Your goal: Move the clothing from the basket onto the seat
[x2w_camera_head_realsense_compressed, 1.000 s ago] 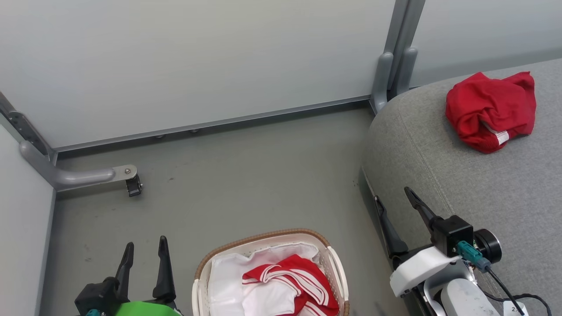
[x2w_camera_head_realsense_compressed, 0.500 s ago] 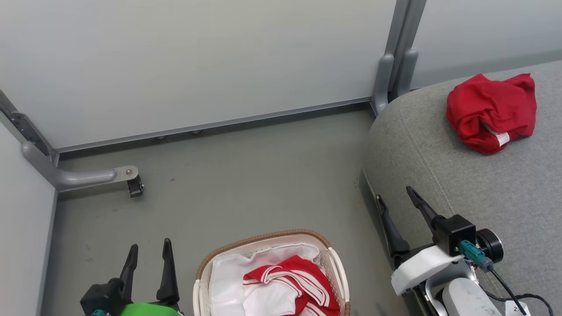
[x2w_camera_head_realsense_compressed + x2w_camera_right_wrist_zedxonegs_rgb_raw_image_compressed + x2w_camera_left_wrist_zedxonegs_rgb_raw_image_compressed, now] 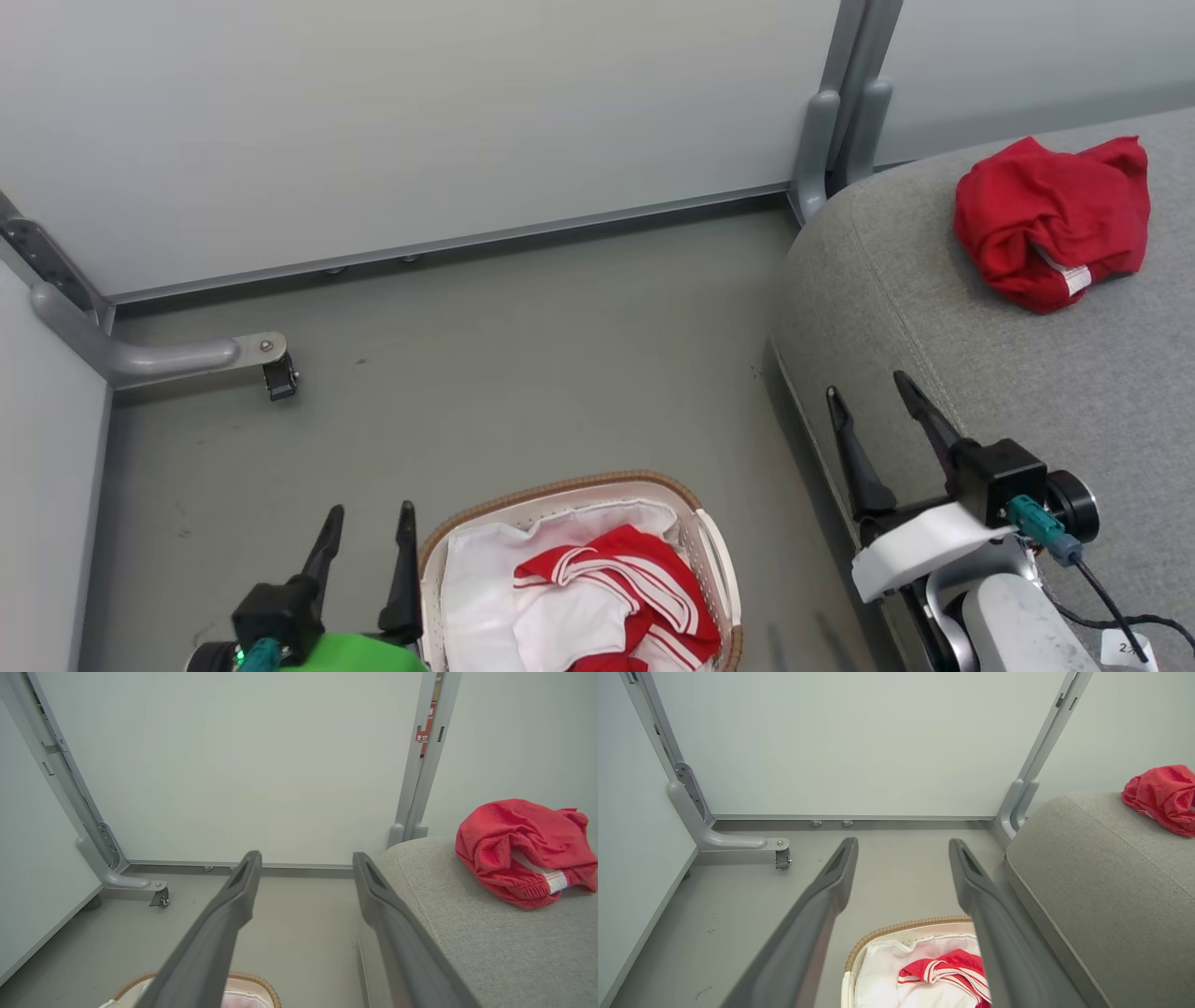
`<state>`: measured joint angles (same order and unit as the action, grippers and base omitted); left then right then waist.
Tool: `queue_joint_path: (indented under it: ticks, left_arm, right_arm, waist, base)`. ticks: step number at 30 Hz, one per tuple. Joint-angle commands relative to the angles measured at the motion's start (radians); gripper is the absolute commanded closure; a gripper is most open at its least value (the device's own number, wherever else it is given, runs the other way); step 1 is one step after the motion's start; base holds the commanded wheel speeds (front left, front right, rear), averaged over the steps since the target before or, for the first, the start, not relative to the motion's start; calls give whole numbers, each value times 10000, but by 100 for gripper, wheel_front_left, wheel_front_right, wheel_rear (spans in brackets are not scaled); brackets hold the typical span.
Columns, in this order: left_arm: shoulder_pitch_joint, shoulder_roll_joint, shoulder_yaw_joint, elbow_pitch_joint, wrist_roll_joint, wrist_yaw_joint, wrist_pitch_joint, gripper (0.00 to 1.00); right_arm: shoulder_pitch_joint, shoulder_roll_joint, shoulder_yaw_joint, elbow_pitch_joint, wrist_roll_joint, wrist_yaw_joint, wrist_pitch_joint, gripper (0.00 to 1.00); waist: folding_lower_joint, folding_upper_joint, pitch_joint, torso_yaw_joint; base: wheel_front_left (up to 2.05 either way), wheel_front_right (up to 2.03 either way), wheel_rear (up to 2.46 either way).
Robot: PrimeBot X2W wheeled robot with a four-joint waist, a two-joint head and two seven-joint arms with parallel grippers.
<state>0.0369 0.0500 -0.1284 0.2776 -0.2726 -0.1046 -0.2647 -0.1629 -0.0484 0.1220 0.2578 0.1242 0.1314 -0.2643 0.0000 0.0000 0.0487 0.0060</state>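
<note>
The basket (image 3: 560,485), white with a brown woven rim, stands on the floor at the bottom centre. In it a red-and-white striped garment (image 3: 644,583) lies on the white liner. A crumpled red garment (image 3: 1046,219) lies on the grey seat (image 3: 934,308) at the right. My left gripper (image 3: 372,510) is open just left of the basket's rim. My right gripper (image 3: 866,385) is open over the seat's front-left edge. The left wrist view has the left gripper (image 3: 903,843) open above the basket (image 3: 901,926) and striped garment (image 3: 952,963). In the right wrist view the right gripper (image 3: 306,855) is open, left of the red garment (image 3: 514,849).
Pale wall panels close off the back and left. A grey metal frame foot with a castor (image 3: 280,381) juts onto the floor (image 3: 523,373) at the left. An upright post (image 3: 831,140) stands at the seat's back corner.
The head camera has shifted a little. My left gripper has moved right, up to the basket's left rim. My right gripper has moved slightly to the right along the seat's edge.
</note>
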Motion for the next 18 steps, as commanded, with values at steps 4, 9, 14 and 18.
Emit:
queue_joint_path:
  ticks: [4,9,14,18]
  left_arm:
    - [-797,23,-691,680,887,-113,4,0]
    - [-1931,25,-1768,1746,1392,-213,5,0]
    - [-3245,23,-2829,2881,1626,-251,4,0]
    - [-4690,37,-3848,4198,1998,-260,5,0]
  right_arm:
    - [-346,-39,-348,-254,-189,-14,-3,0]
    - [-778,-37,-737,-592,-443,-14,-3,0]
    - [-1424,-37,-984,-1175,-639,-14,-4,0]
    - [-2224,-37,-1079,-2110,-633,-14,-4,0]
  waist:
    - [0,0,669,-73]
    - [0,0,1503,-254]
    - [0,0,2692,-580]
    - [0,0,4279,-1080]
  base:
    - [0,0,0]
    - [0,0,0]
    - [0,0,0]
    - [0,0,0]
